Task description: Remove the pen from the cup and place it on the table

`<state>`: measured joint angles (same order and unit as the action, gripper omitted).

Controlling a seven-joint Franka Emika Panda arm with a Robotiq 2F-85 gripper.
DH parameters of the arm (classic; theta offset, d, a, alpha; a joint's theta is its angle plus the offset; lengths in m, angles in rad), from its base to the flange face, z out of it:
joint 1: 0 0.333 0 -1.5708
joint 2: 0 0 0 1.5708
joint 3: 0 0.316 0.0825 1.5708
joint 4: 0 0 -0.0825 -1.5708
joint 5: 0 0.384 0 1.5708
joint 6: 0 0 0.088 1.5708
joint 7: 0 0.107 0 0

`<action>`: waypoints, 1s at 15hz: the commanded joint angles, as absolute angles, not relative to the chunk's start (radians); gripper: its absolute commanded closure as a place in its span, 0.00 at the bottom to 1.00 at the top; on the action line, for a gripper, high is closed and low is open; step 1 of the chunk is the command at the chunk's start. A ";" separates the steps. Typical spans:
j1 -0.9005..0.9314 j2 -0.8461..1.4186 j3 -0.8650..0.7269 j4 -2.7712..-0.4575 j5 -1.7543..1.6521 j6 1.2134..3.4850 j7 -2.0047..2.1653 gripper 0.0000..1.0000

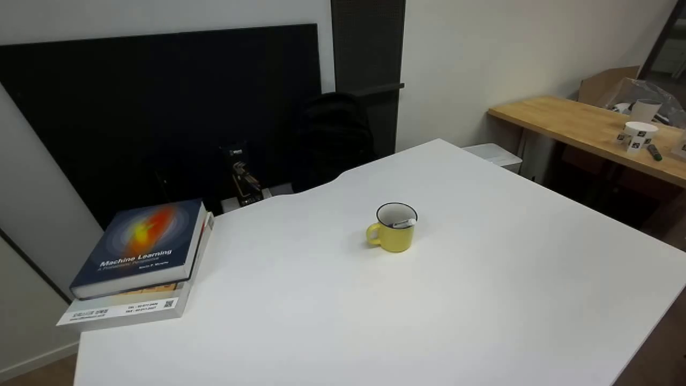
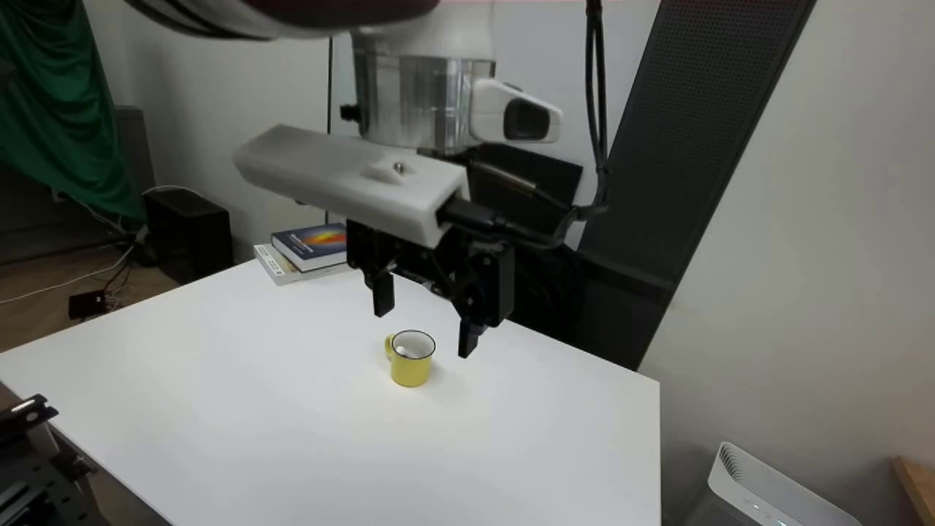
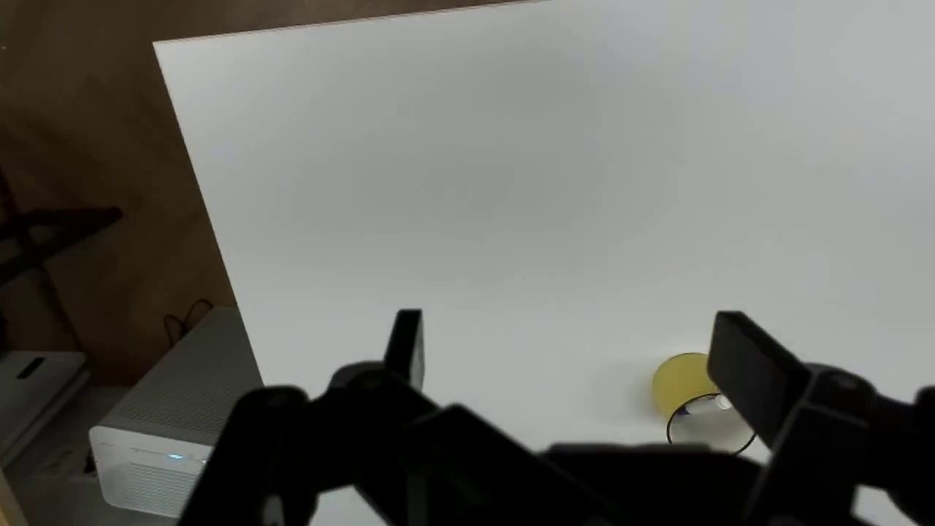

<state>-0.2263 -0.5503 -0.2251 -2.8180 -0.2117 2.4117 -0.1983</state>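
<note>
The yellow cup (image 1: 395, 241) stands upright on the white table (image 1: 482, 311), its handle at its left in both exterior views (image 2: 410, 372). The pen (image 1: 404, 223) leans inside the cup; its white end shows at the rim, and its blue part is mostly hidden. The pen's end also shows in an exterior view (image 2: 402, 352) and in the wrist view (image 3: 705, 404). My gripper (image 2: 426, 332) is open and empty, above the table and apart from the cup. In the wrist view my gripper (image 3: 570, 321) has the cup (image 3: 676, 381) low down by its right finger, which partly covers it.
Two stacked books (image 1: 139, 246) lie at the table's corner, also in an exterior view (image 2: 310, 248). A wooden desk (image 1: 579, 126) with paper cups stands apart. A grey-white box-shaped appliance (image 3: 153, 460) stands beside the table's edge. A black backpack (image 1: 335, 134) is behind the table.
</note>
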 commanded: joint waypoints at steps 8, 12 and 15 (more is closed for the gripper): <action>-0.125 -0.089 -0.202 -2.696 -0.064 2.821 -0.212 0.00; -0.080 0.057 -0.164 -2.616 0.058 2.894 -0.254 0.00; -0.089 0.145 -0.111 -2.541 0.111 2.900 -0.275 0.00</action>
